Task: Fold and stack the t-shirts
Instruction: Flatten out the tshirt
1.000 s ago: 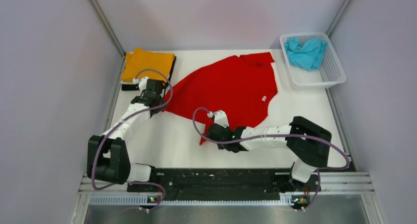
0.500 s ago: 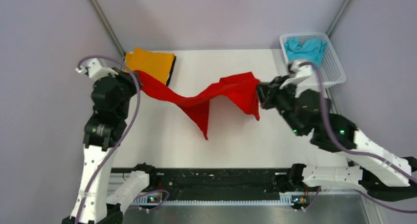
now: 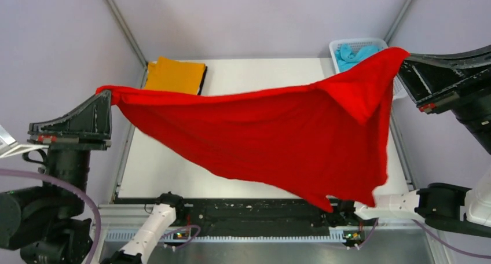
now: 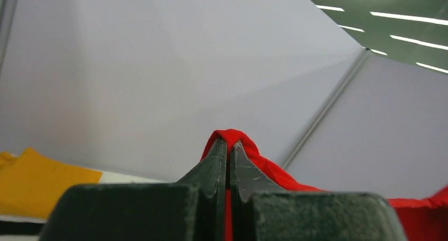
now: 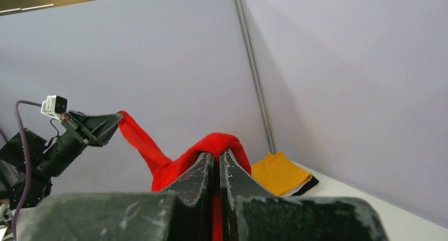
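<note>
The bright red t-shirt [image 3: 272, 131] hangs spread wide in the air above the table, held at two corners. My left gripper [image 3: 105, 93] is shut on its left corner; in the left wrist view [image 4: 229, 144] red cloth bulges over the closed tips. My right gripper [image 3: 403, 55] is shut on the right corner, also in the right wrist view [image 5: 216, 155]. A folded orange t-shirt [image 3: 175, 74] lies on a black one [image 3: 202, 79] at the table's far left. A turquoise t-shirt [image 3: 352, 53] lies crumpled in the basket. A white t-shirt's edge shows between the orange and black ones.
The white lattice basket [image 3: 363, 43] stands at the far right corner, partly hidden by the red cloth. Grey walls and metal posts enclose the table [image 3: 255, 73]. Both arms are raised high, near the top camera.
Both grippers have risen and moved apart with the red t-shirt, which was on the table, then hung twisted between them, and now hangs stretched out and opened in the air.
</note>
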{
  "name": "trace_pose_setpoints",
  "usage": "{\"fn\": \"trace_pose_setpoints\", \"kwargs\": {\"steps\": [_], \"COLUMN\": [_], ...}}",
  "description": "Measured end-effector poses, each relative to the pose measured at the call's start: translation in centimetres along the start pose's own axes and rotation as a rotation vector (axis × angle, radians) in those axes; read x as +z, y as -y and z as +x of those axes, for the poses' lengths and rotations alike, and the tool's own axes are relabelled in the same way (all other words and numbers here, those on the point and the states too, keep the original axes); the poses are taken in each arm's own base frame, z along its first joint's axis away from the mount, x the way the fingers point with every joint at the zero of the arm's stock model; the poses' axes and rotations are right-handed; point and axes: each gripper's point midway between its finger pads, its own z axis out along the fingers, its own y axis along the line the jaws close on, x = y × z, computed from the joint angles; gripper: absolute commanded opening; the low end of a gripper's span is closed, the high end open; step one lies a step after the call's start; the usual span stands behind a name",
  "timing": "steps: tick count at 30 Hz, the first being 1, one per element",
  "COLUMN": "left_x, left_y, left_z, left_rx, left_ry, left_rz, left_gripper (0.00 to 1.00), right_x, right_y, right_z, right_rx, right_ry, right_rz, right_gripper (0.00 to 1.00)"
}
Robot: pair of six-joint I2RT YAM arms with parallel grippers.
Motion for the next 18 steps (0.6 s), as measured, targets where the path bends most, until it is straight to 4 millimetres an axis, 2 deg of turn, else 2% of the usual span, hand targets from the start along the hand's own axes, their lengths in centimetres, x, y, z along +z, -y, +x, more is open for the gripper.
{"fn": "trace_pose_setpoints", "kwargs": {"steps": [3, 6, 10, 12, 14, 16, 17, 18], "left_x": [-1.0, -0.9, 0.7, 2.6, 5.3, 9.0, 10.3, 12.0], "left_y": [1.8, 2.0, 0.7, -0.8, -3.1, -6.6, -8.2, -10.5], "left_z": [-0.4, 0.4, 2.7, 4.9, 7.7, 12.1, 14.1, 17.1], "left_rx": [-0.002, -0.001, -0.001, 0.000, 0.005, 0.019, 0.027, 0.039], "left_ry": [-0.013, -0.046, -0.102, -0.148, -0.196, -0.269, -0.303, -0.352], "left_rz": [0.084, 0.103, 0.070, 0.024, -0.050, -0.159, -0.202, -0.268], "left_gripper": [0.00, 0.00, 0.00, 0.00, 0.00, 0.00, 0.00, 0.00], "right_x": [0.3, 1.0, 2.7, 3.8, 4.6, 5.2, 5.8, 5.6], "right_y": [-0.1, 0.9, 4.7, 7.7, 10.3, 13.7, 15.6, 18.3], "right_z": [-0.5, 0.2, 2.4, 4.5, 6.8, 10.6, 13.2, 14.2], "right_rx": [-0.025, -0.065, -0.184, -0.302, -0.432, -0.571, -0.623, -0.657], "right_ry": [0.003, -0.016, -0.046, -0.059, -0.069, -0.122, -0.175, -0.203], "right_rz": [-0.006, 0.056, 0.275, 0.450, 0.604, 0.769, 0.825, 0.906], "right_gripper": [0.00, 0.00, 0.00, 0.00, 0.00, 0.00, 0.00, 0.00]}}
